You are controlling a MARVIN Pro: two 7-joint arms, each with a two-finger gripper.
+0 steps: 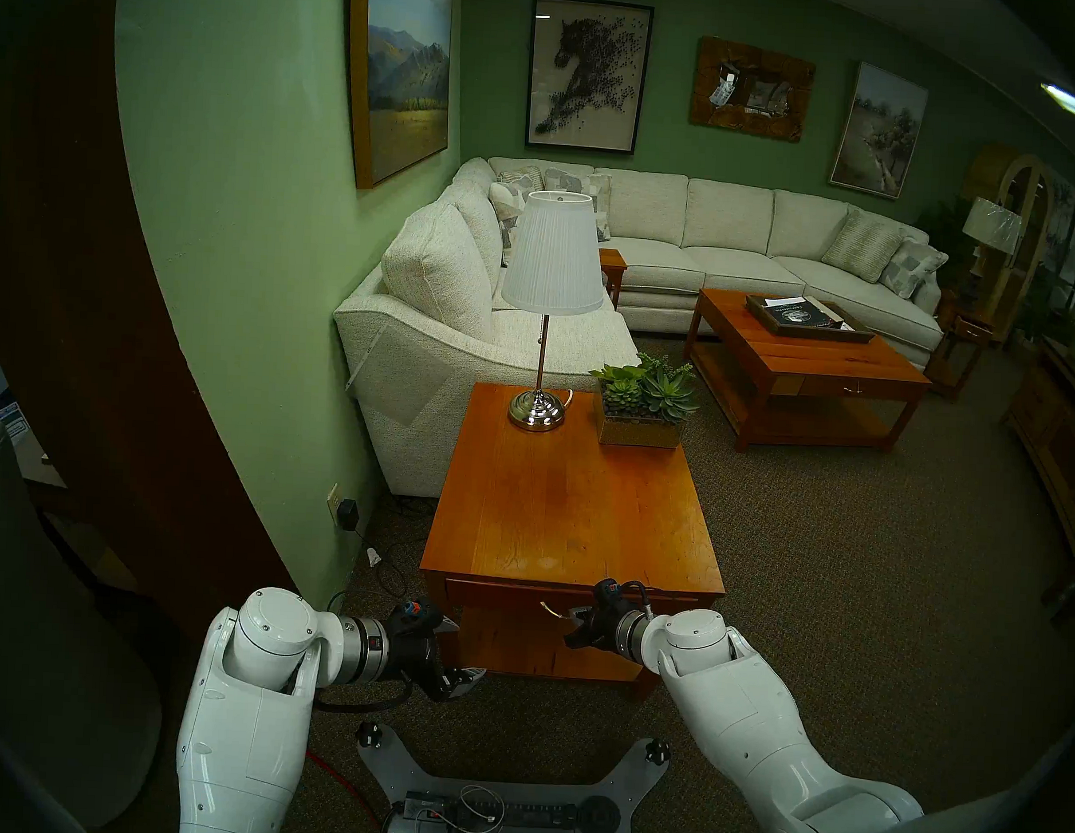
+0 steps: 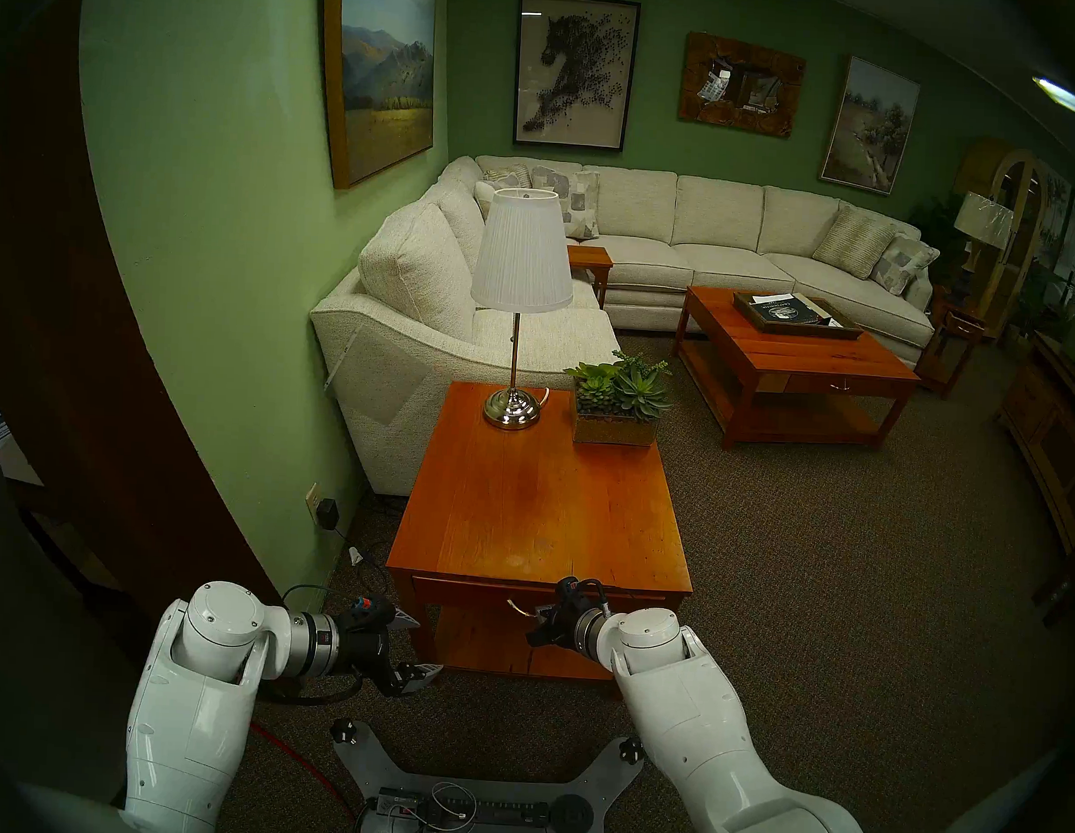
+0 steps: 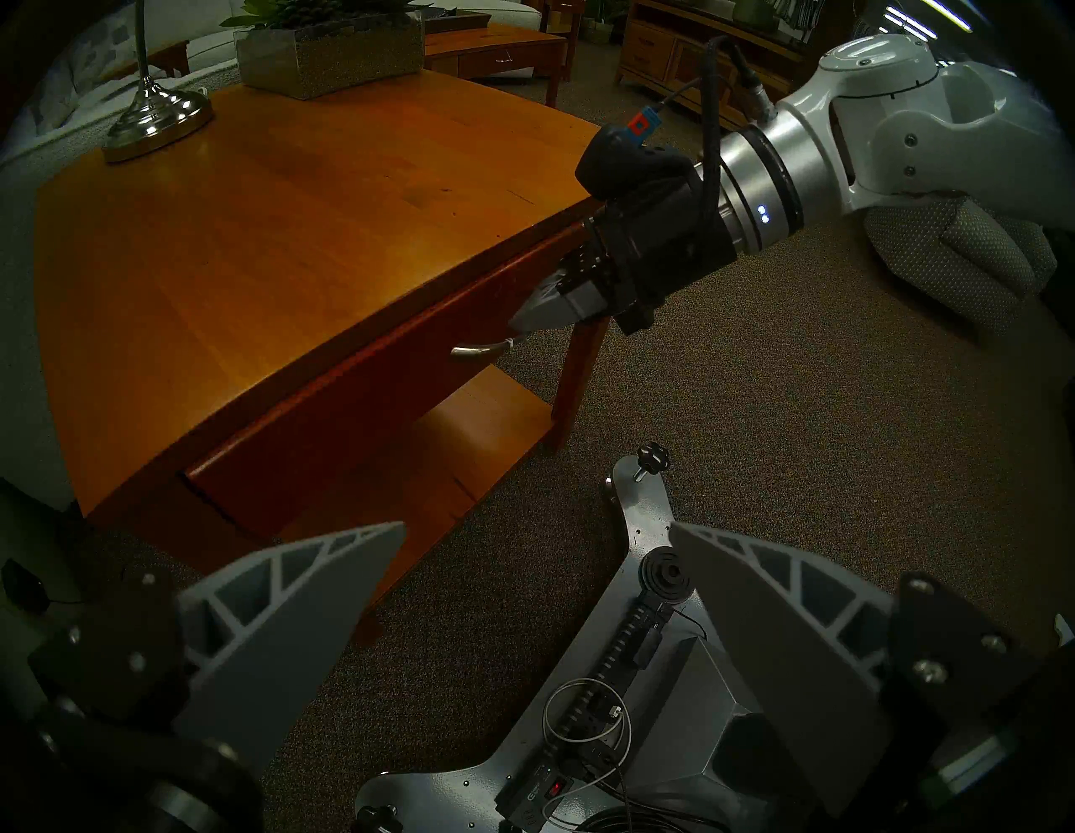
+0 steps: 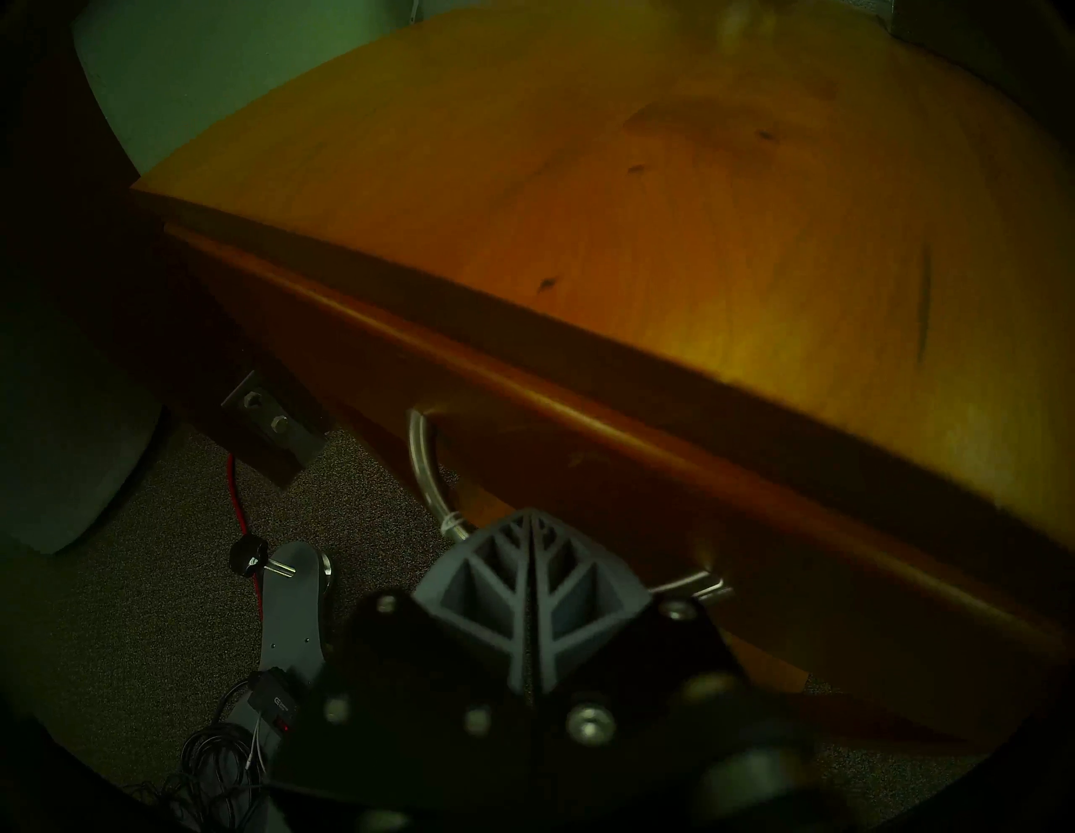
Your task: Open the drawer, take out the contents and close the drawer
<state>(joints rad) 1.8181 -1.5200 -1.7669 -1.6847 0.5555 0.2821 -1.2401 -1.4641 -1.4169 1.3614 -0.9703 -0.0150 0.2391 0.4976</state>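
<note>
Right claw (image 4: 526,523), lower centre of its wrist view, is clamped on the handle (image 4: 422,459) of the drawer (image 3: 349,419), barely ajar. Risk: thin curved metal slips out under an angled pull. Left claw (image 3: 535,587) spread, idle. Contents unseen. Farther: lamp (image 1: 548,321) on tabletop (image 1: 571,500).

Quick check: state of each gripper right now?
Left gripper: open, empty.
Right gripper: shut on the drawer handle.
</note>
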